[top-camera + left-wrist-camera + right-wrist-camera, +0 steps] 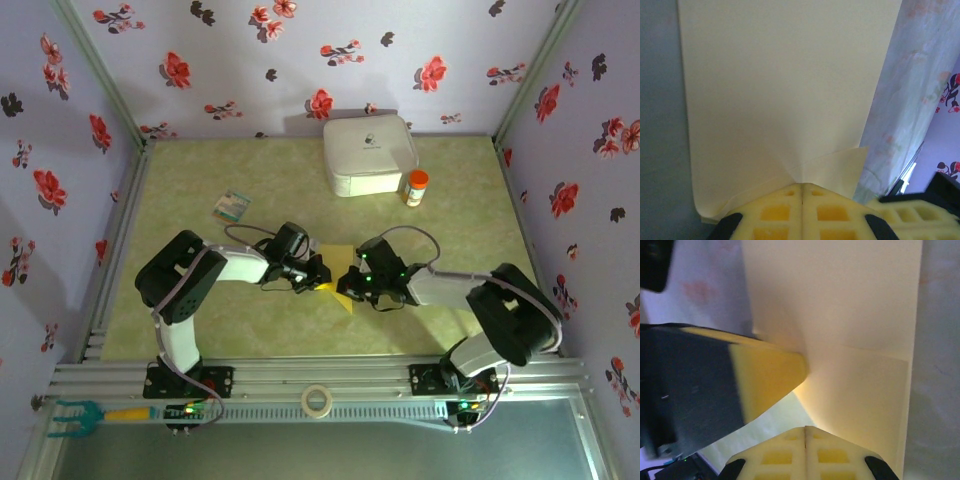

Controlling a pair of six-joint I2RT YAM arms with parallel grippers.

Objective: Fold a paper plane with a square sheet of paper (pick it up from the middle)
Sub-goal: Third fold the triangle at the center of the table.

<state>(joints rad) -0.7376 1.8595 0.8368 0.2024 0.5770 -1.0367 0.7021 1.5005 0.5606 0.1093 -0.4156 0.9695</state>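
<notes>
Yellow and partly folded, the square sheet of paper is being held between the two arms over the middle of the green bench, well apart from the white box by the far wall. The left pincer is pinching it with fingers pressed together, and the left wrist view is showing a small flap creasing at the tips. The right pincer is gripping the opposite side the same way, its pads meeting on the paper. An early fold appears to be in hand, with no dart shape formed yet. The next move is likely calling for both pincers to bring the edges together evenly and press a crease against the bench without tearing the thin sheet.
</notes>
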